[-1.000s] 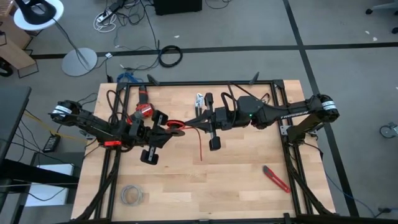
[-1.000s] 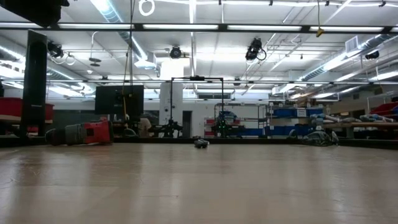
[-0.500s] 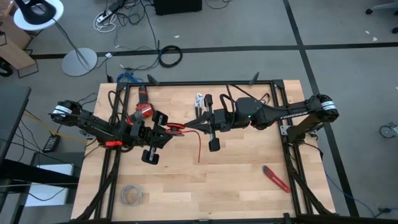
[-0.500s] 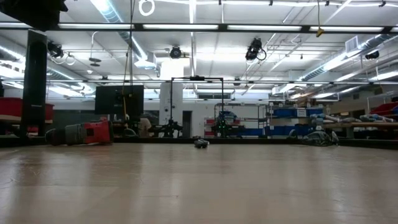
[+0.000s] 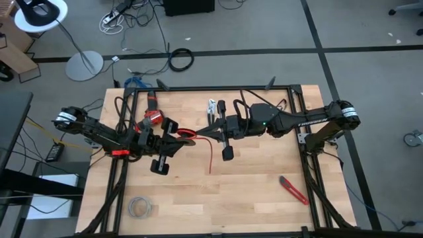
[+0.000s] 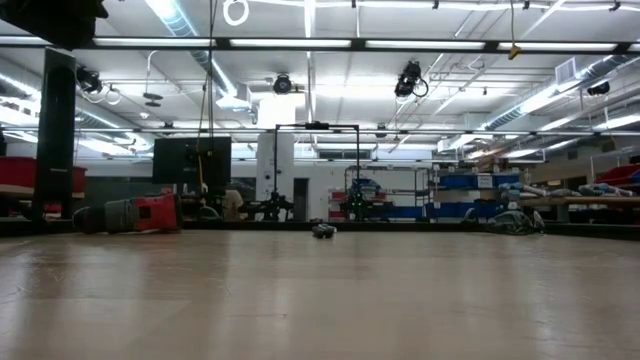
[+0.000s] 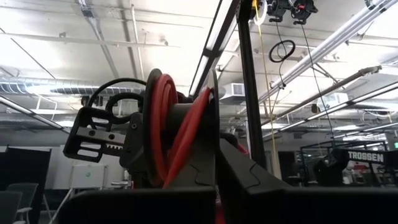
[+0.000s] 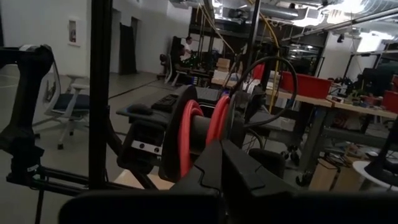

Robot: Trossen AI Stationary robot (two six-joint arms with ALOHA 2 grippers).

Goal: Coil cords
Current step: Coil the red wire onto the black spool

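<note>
Left gripper clamped tight on the thin rim of the red cord's black spool, mid-counter, raised off it. Right gripper just beside, fingers fully closed, apparently pinching the same spool; hard to confirm from above. Loose tail hangs toward the counter's front. Farther off: grey wire bundle, red cutter.

Pale matt wooden table, thin glossy red plastic-coated cord, matt black plastic tools
</note>
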